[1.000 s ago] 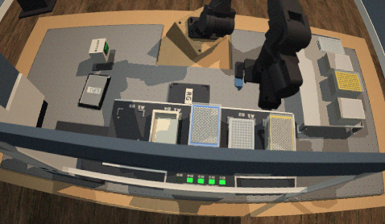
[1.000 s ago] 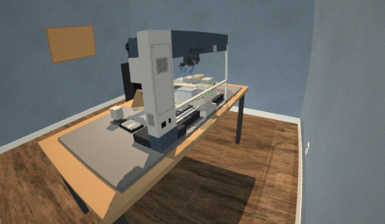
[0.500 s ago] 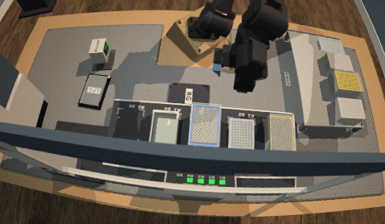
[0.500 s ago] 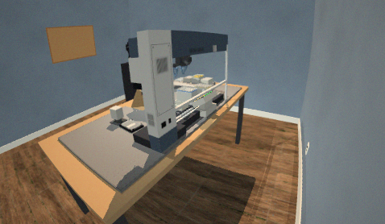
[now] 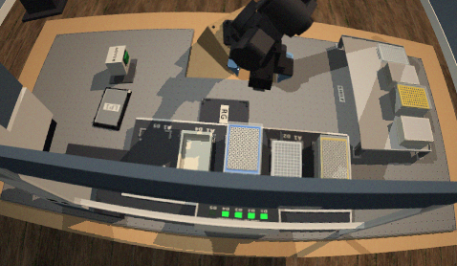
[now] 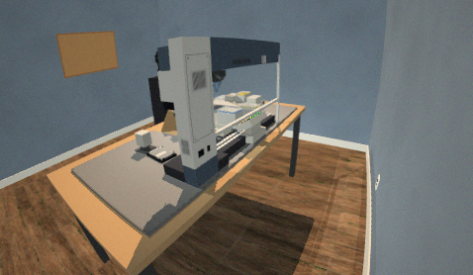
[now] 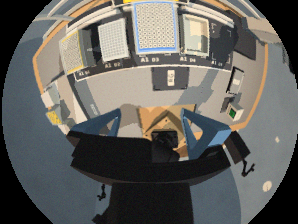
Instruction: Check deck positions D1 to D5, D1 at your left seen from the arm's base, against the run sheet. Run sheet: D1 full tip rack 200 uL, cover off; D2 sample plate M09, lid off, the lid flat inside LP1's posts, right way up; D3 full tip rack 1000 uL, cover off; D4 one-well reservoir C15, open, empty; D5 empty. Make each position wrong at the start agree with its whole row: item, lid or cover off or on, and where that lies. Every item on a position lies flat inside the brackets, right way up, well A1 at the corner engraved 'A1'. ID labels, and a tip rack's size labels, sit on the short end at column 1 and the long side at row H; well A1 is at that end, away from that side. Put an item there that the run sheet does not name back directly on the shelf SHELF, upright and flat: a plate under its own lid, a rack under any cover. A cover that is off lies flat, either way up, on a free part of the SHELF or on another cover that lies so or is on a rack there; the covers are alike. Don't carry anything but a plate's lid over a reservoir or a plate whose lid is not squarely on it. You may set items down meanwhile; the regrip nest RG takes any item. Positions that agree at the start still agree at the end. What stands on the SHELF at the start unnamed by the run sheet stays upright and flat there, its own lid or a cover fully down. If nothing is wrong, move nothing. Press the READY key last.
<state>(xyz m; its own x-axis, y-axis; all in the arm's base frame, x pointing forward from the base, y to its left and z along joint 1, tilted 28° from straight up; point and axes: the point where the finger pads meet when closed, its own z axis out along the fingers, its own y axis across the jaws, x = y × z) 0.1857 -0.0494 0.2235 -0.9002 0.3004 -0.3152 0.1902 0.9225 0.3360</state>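
Above the back of the tabletop (image 5: 78,33), near the arm's base, the tool (image 7: 152,123) hangs with its blue fingers spread wide and nothing between them. Straight ahead of it lies RG (image 5: 225,113), bare, and beyond that the deck row. The blue rack (image 5: 243,148) sits uncovered in D3. The plate (image 5: 285,158) sits lidless in D2 and the yellow rack (image 5: 334,158) uncovered in D1. The reservoir (image 5: 194,150) stands open in D4, and D5 (image 5: 152,139) holds nothing. LP1 (image 5: 111,108) seems to carry a flat lid inside its posts, though the view is too coarse to be sure. Off to the D1 side the shelf (image 5: 370,105) holds covered items and one open yellow rack.

The row appears to match the sheet, so the step in hand is likely the READY key (image 5: 119,58).

- Travel along the back of the tabletop, behind the deck.
- Stay high enough to pass LP1.
- Line up square in front of the green button.
- Shut the fingers first so that one firm tip meets it.
- Push straight in sideways without sliding, as a glancing touch could skid off the small box.
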